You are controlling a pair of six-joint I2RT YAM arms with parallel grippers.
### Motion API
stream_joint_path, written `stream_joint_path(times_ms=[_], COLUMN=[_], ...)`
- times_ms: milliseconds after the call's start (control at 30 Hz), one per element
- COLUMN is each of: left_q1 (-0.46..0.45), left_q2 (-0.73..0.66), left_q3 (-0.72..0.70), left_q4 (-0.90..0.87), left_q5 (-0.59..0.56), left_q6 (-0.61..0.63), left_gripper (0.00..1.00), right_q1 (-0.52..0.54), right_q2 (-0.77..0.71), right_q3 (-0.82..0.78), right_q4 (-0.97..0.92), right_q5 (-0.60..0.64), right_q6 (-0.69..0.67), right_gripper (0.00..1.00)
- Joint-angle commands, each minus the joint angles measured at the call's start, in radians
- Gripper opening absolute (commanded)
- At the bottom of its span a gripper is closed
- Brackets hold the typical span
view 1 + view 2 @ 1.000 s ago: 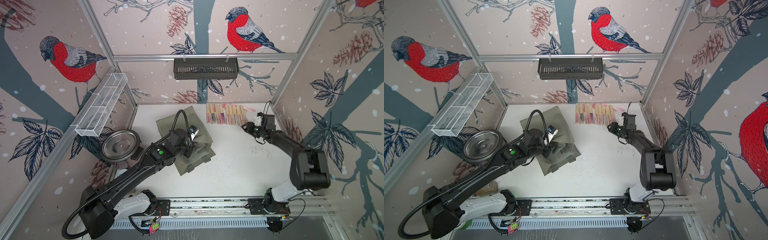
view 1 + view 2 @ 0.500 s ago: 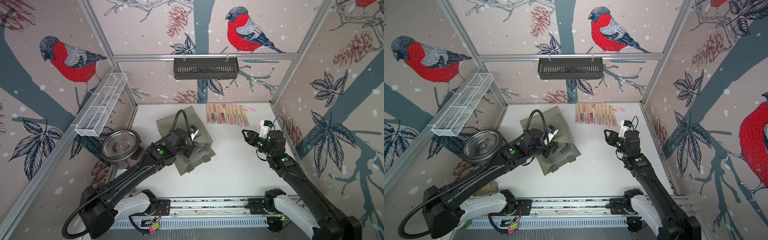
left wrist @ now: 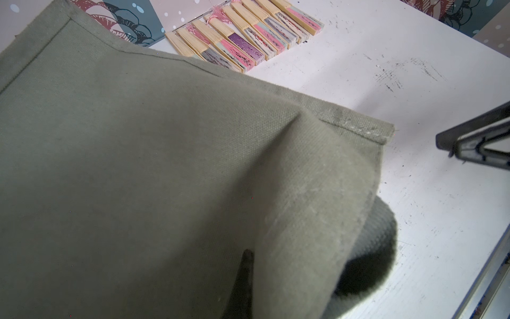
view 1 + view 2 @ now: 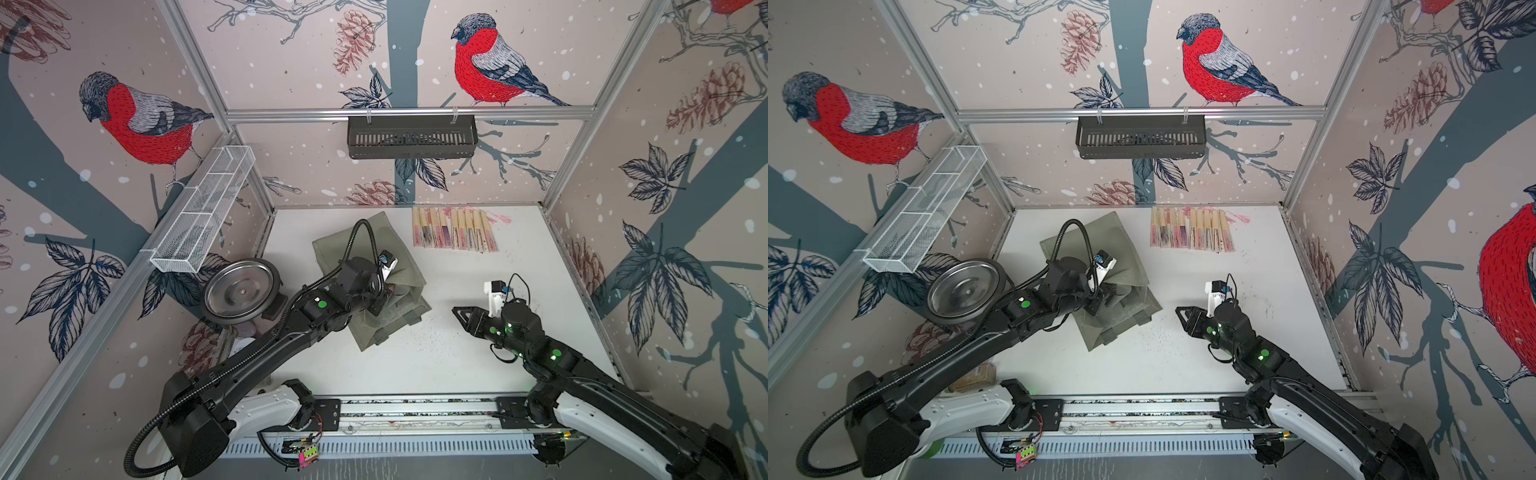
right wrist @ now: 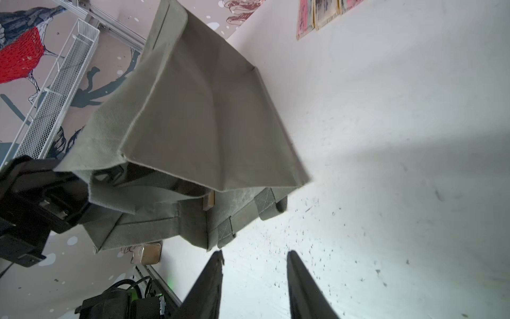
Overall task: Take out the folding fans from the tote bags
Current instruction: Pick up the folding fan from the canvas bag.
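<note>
The olive tote bag [image 4: 374, 253] [image 4: 1121, 245] lies crumpled at the table's centre-left. My left gripper [image 4: 376, 305] [image 4: 1097, 305] is shut on its upper fabric and holds the mouth lifted. In the left wrist view, cloth covers all but one of the fingers [image 3: 245, 276]. A row of several folding fans [image 4: 455, 229] [image 4: 1192, 229] [image 3: 242, 36] lies flat at the back of the table. Inside the bag mouth a pale bamboo end [image 5: 209, 200] shows. My right gripper [image 4: 457, 311] [image 4: 1179, 311] [image 5: 254, 256] stands open and holds nothing, just right of the bag's strap handles [image 5: 265, 204].
A steel bowl [image 4: 241, 291] sits at the table's left edge. A white wire-mesh tray [image 4: 203, 212] hangs on the left wall. A black slotted basket [image 4: 411, 137] hangs on the back rail. The white table [image 4: 519, 257] runs on to the right wall.
My right arm has drawn back from the fan row toward the front and turned to face the bag mouth. Its jaws have narrowed a little. The left arm and bag have not moved.
</note>
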Motion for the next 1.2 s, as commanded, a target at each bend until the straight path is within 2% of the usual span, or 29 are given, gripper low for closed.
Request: stream_joint_path(times_ms=[0, 200, 300, 367, 500, 667, 900, 1167], left_q1=[0.002, 0.002, 0.002, 0.002, 0.002, 0.002, 0.004, 0.007], left_q2=[0.000, -0.003, -0.003, -0.007, -0.020, -0.044, -0.042, -0.033], left_q3=[0.009, 0.007, 0.006, 0.005, 0.014, 0.015, 0.029, 0.057], left_q4=[0.020, 0.022, 0.022, 0.024, 0.025, 0.019, 0.022, 0.016], left_q5=[-0.003, -0.026, -0.016, -0.011, -0.002, 0.018, 0.009, 0.007], left_q6=[0.006, 0.000, 0.000, 0.000, 0.000, 0.018, 0.017, 0.019], left_gripper=[0.00, 0.00, 0.00, 0.00, 0.00, 0.00, 0.00, 0.00], right_q1=[0.115, 0.366, 0.422, 0.429, 0.436, 0.445, 0.447, 0.385], right_q2=[0.053, 0.262, 0.378, 0.442, 0.594, 0.795, 1.053, 1.243], right_q3=[-0.058, -0.102, -0.058, -0.034, -0.016, 0.123, 0.220, 0.316], right_q4=[0.185, 0.540, 0.636, 0.677, 0.880, 0.930, 1.074, 1.207], right_q5=[0.089, 0.215, 0.242, 0.253, 0.263, 0.216, 0.212, 0.199], right_q6=[0.126, 0.177, 0.156, 0.192, 0.257, 0.270, 0.385, 0.485], right_gripper=[0.39, 0.36, 0.36, 0.32, 0.31, 0.29, 0.27, 0.29])
